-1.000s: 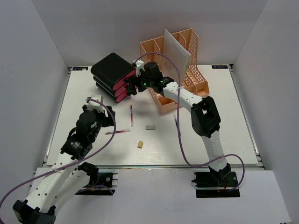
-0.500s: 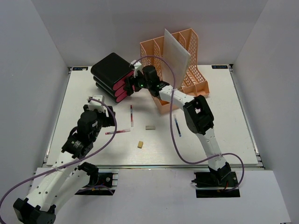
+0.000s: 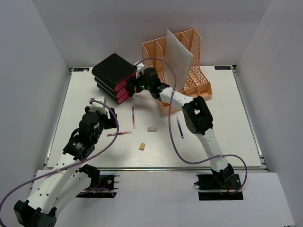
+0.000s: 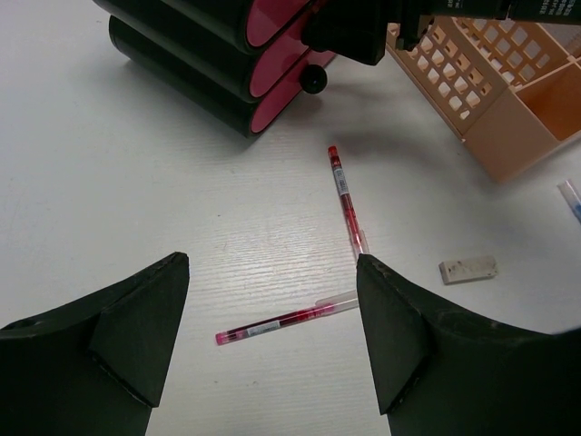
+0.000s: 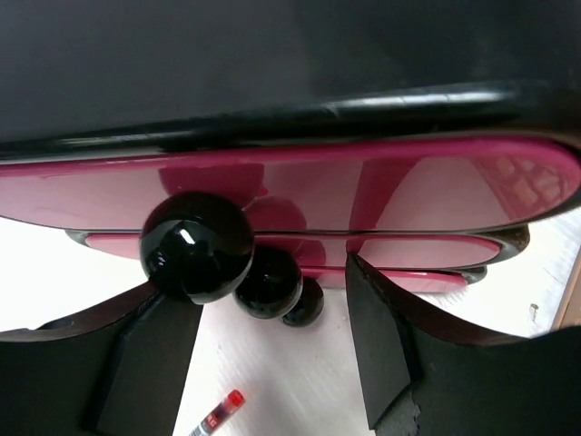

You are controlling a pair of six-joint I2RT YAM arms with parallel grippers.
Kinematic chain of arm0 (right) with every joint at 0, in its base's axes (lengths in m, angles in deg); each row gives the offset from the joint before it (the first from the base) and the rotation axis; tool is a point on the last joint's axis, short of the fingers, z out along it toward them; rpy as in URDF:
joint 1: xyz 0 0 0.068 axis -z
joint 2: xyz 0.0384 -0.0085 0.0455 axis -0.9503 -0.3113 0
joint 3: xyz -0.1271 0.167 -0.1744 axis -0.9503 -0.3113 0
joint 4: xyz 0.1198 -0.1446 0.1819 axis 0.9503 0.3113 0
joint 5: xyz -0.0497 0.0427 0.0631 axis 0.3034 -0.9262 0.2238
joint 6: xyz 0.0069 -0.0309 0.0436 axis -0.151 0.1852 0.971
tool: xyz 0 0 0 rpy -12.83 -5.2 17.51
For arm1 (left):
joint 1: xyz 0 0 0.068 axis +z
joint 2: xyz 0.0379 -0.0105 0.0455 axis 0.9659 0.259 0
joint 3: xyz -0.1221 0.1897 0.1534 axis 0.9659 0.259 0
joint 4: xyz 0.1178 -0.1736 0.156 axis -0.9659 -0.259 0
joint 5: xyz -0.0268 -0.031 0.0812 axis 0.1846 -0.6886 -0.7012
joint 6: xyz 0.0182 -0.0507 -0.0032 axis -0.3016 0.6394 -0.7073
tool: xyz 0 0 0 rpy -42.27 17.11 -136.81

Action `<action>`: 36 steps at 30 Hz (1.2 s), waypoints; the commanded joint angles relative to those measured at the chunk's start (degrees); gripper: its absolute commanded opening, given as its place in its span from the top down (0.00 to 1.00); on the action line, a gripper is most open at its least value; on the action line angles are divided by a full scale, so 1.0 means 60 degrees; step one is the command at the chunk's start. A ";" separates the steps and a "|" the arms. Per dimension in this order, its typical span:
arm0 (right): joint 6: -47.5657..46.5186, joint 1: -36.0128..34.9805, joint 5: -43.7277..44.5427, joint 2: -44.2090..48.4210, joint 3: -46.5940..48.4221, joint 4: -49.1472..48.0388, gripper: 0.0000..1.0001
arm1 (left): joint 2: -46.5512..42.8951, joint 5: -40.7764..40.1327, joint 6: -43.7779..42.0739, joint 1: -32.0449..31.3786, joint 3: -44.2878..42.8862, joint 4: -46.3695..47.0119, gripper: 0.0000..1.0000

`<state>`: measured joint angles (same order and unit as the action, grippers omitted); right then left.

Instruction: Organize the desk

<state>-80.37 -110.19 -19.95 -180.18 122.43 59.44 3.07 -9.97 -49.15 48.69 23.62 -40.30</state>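
The worktop (image 3: 227, 137) fills the middle of the overhead view. It is a stiff, flat, smooth white slab that looks fixed and far too heavy to lift. By that judgement the things to grip are the loose items lying on it, which should slide easily on its slick face.

The right pincer (image 5: 263, 282) sits at the upper centre, close against the pink fronts of the black drawer unit (image 3: 111, 75). Its jaws are apart with nothing clamped. The top knob (image 5: 195, 245), round and glossy, lies just by the finger at the left of the wrist view. It is the likely hold, though probably slippery.

The left pincer (image 4: 270, 263) hangs wide open and empty at the lower left, above a red pen (image 4: 286, 321) and near a second red pen (image 4: 345, 200). An eraser (image 4: 468, 269), a blue pen (image 3: 180, 128) and a tan block (image 3: 142, 146) lie scattered mid-frame. The orange file rack (image 3: 196, 80), holding a white sheet (image 3: 179, 49), stands just beside the right arm and hems it in.
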 commanded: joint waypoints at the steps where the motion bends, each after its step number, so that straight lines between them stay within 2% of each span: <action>1: 0.0272 0.0016 0.0073 -0.0267 0.0552 -0.0758 0.32 | 0.0043 -0.0123 -0.0074 0.0048 0.0021 0.0076 0.16; 5: 0.0316 0.0045 0.0058 -0.0428 0.0728 -0.0803 0.34 | 0.0131 -0.0167 -0.0060 0.0048 0.0021 0.0062 0.16; 8: 0.0360 0.0045 -0.0044 -0.0428 0.0655 -0.0861 0.38 | 0.0131 -0.0182 -0.0074 0.0048 0.0050 0.0091 0.16; 15: 0.0229 0.0103 -0.0805 -0.0224 0.0319 -0.1125 0.64 | 0.0175 -0.0196 -0.0060 0.0048 0.0050 0.0076 0.16; 20: 0.0009 0.0103 -0.1362 0.0302 -0.0281 -0.1242 0.76 | 0.0190 -0.0167 -0.0045 0.0048 0.0050 0.0091 0.16; 24: 0.0096 0.0103 -0.1640 0.1063 -0.1364 -0.1300 0.82 | 0.0175 -0.0079 -0.0045 0.0048 0.0050 0.0120 0.16; 32: 0.0141 0.0045 -0.1466 0.2514 -0.3370 -0.1315 0.83 | 0.0233 0.0198 -0.0074 0.0048 0.0065 0.0164 0.16; 36: -0.0020 0.0074 -0.1407 0.2750 -0.3870 -0.1257 0.64 | 0.0292 0.0345 -0.0075 0.0048 0.0050 0.0179 0.16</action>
<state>-79.89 -108.83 -25.85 -167.68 100.59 54.17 4.60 -9.31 -49.28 48.69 23.84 -40.17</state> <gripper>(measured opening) 0.413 0.839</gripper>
